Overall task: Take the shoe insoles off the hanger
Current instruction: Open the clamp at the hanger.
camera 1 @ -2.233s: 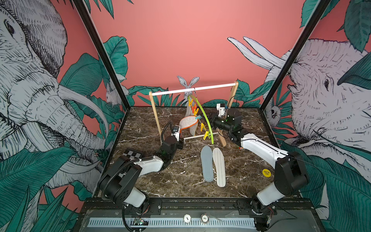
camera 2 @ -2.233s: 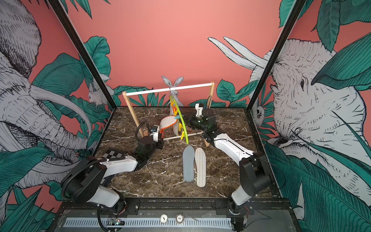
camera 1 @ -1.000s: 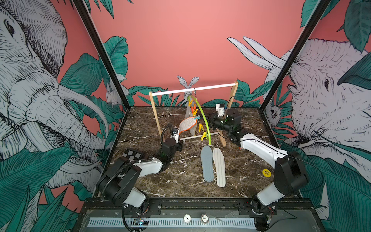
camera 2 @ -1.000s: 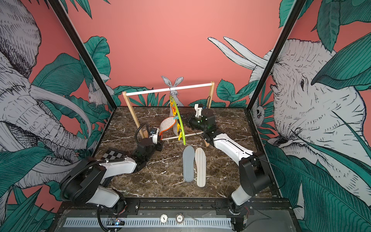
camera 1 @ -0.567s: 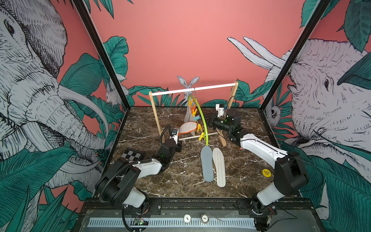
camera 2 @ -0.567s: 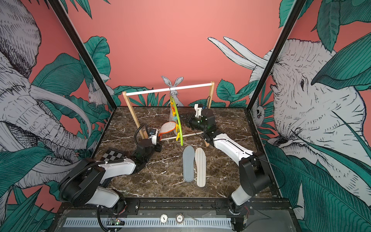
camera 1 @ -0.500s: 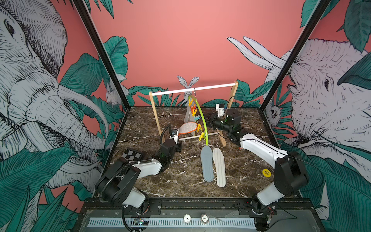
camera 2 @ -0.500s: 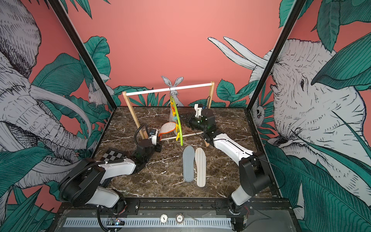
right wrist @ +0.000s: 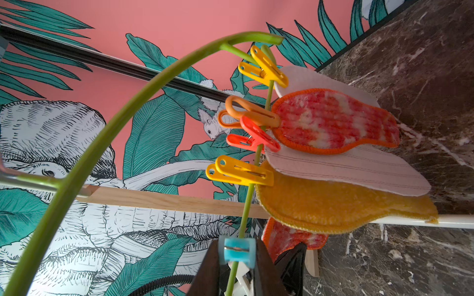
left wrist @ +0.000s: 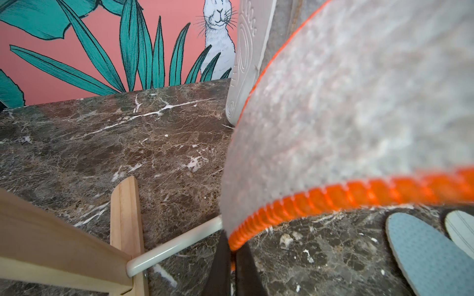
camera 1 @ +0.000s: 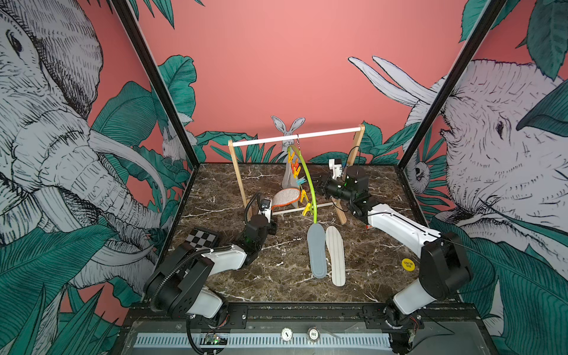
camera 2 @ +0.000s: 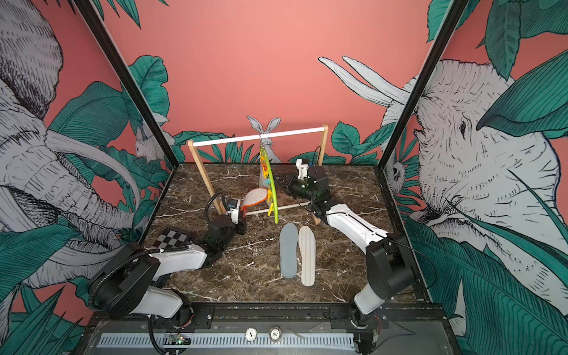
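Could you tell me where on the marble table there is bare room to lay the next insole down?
The marble table is bare between the left arm and the grey insole, and between the striped insole and the yellow sticker. Under the rack it is crowded: the hanger and its pegged insoles hang there.

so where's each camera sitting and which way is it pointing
Both top views: high in front, facing down toward the back wall; left arm and right arm show.
Left wrist: rides that arm, looks along the left gripper, shut on the orange-edged insole.
Right wrist: rides that arm, looks along the right gripper, shut on the hanger's blue peg.
Shared: both wrist views catch the rack's low white bar.
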